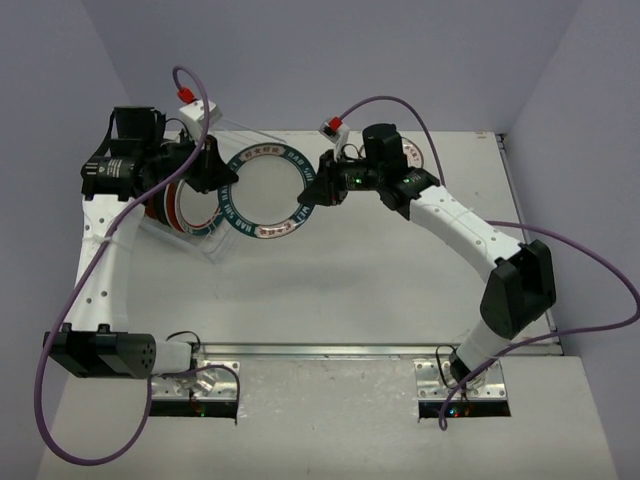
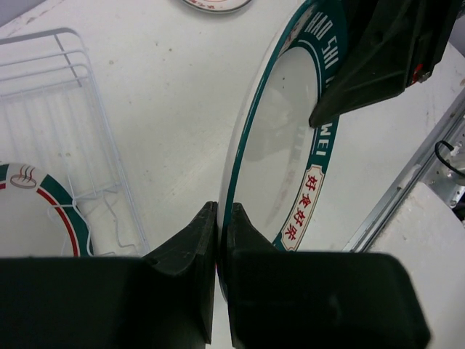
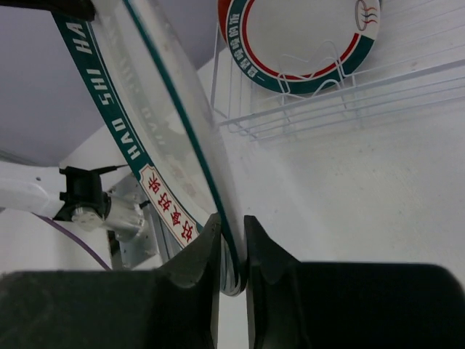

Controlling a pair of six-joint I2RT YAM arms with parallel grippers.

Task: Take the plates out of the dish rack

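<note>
Teal-ringed plate, left end effector pinching one rim, right end effector pinching the opposite rim

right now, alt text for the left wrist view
The left gripper pinches the rim of a round white plate with a teal lettered band; the right gripper holds its far rim. A white wire dish rack, left, holds another plate.

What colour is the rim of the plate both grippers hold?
The plate rim is teal with white letters; left wrist view.
</note>
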